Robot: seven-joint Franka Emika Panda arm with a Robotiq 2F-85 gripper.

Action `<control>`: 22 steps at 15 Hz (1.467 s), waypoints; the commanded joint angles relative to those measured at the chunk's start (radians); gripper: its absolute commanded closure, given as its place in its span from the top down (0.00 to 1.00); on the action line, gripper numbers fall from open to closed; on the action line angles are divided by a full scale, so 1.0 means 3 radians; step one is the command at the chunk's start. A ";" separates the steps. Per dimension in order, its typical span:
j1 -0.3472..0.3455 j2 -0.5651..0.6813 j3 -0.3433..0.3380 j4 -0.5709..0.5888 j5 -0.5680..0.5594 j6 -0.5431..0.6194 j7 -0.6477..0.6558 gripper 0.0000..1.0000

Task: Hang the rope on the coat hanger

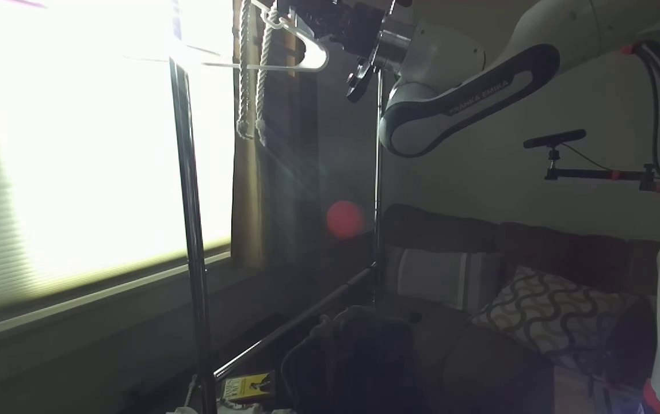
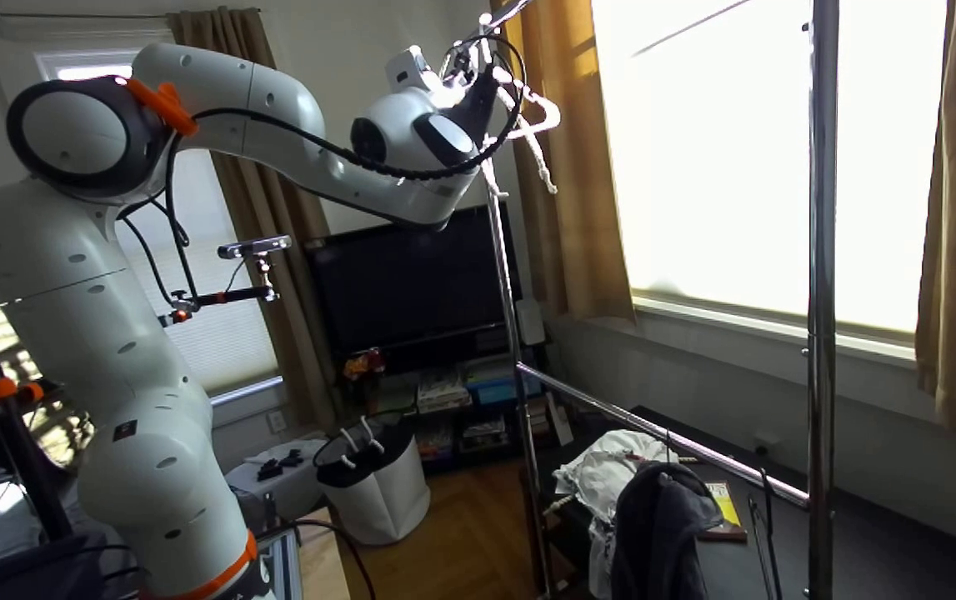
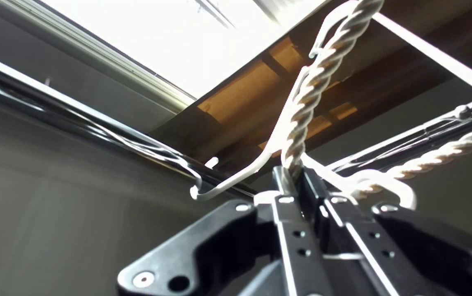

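In the wrist view my gripper (image 3: 295, 179) is shut on the rope (image 3: 320, 72), a twisted pale cord running up from between the fingertips. Another stretch of rope crosses at the right, close to a curved white part of the coat hanger (image 3: 437, 59). Two strands of rope (image 1: 243, 69) with frayed ends dangle side by side at the hanger (image 1: 312, 54) in an exterior view; how they pass its bars cannot be told. The gripper's black body (image 1: 335, 23) sits at the hanger's upper right there. Glare washes out the hanger and gripper (image 2: 478, 71) in an exterior view.
Chrome rack poles (image 1: 189, 172) stand upright around the hanger, joined by a low rail (image 2: 669, 433). A dark garment (image 2: 661, 525) hangs low on the rack. A black cable (image 2: 302, 133) loops by the wrist. Behind are a bright window (image 2: 769, 167) and tan curtain (image 2: 569, 167).
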 commanded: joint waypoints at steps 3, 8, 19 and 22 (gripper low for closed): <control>-0.0084 -0.0192 -0.0267 -0.0114 -0.1145 -0.0370 0.1013 0.03; -0.0105 -0.0157 -0.0420 0.0047 -0.1840 -0.0313 0.1681 0.03; -0.0153 -0.0115 -0.0338 0.0428 -0.1354 -0.0269 0.1555 0.73; -0.0187 -0.0196 -0.0313 0.0378 -0.0740 -0.0266 0.1182 0.95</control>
